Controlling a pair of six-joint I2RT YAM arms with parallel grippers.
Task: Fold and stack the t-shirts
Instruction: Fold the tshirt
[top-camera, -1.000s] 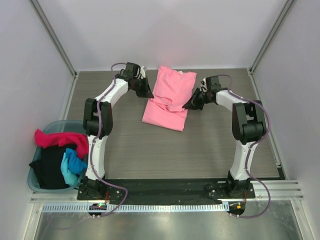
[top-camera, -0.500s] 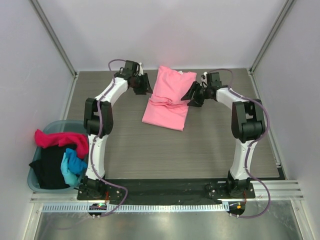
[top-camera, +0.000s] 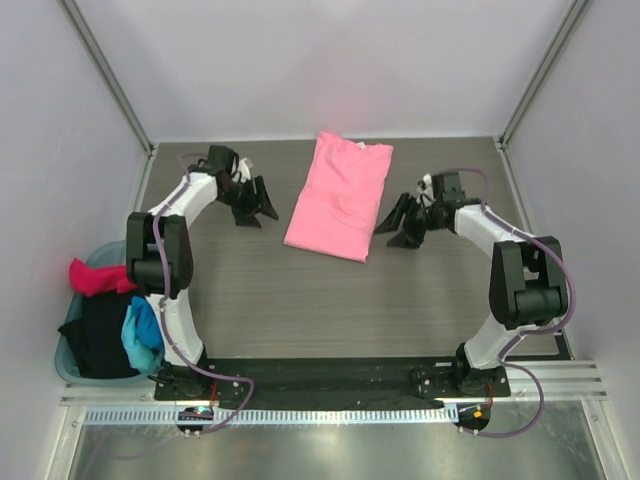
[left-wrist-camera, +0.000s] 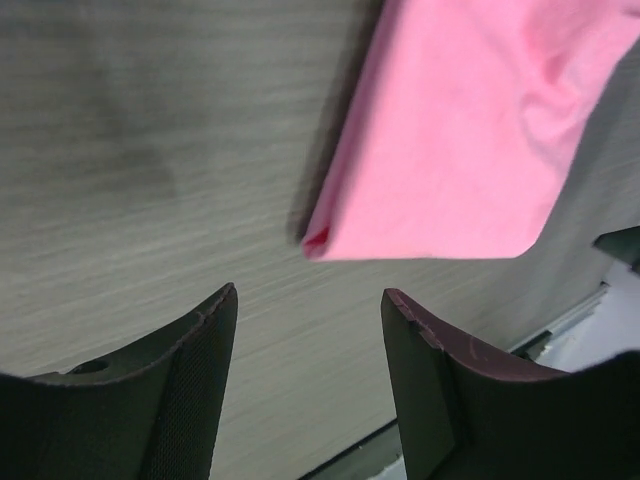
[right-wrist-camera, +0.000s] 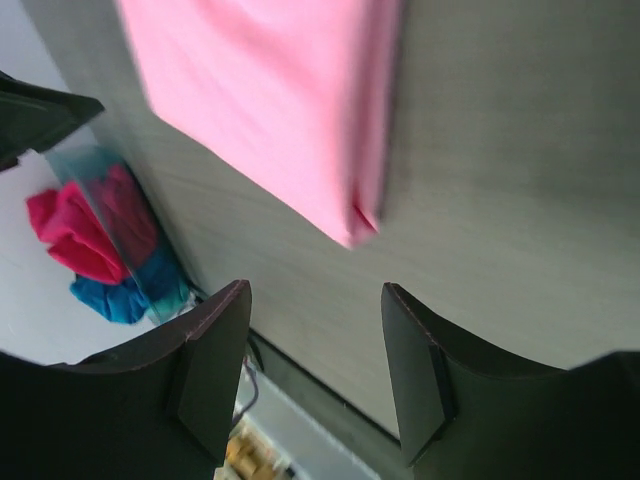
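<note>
Both pairs of fingers are standing wide apart, gripping nothing. Left gripper (top-camera: 254, 212) is hovering just left of the folded light pink t-shirt (top-camera: 338, 200), right gripper (top-camera: 396, 232) just right of it. Shirt is lying flat on the wood-grain table (top-camera: 300, 300). Well left of it, magenta t-shirt (top-camera: 100, 277), black t-shirt (top-camera: 100, 338) and blue t-shirt (top-camera: 143, 335) are sitting in the teal basket (top-camera: 66, 368).

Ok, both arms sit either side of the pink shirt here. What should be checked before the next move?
1. Open, empty left gripper: ok.
2. Open, empty right gripper: ok.
3. The pink t-shirt lies folded, apart from both grippers: ok.
4. Its lower layers line up: cannot tell.
5. The magenta t-shirt, black t-shirt and blue t-shirt are folded: not ok, bunched in the basket.
</note>
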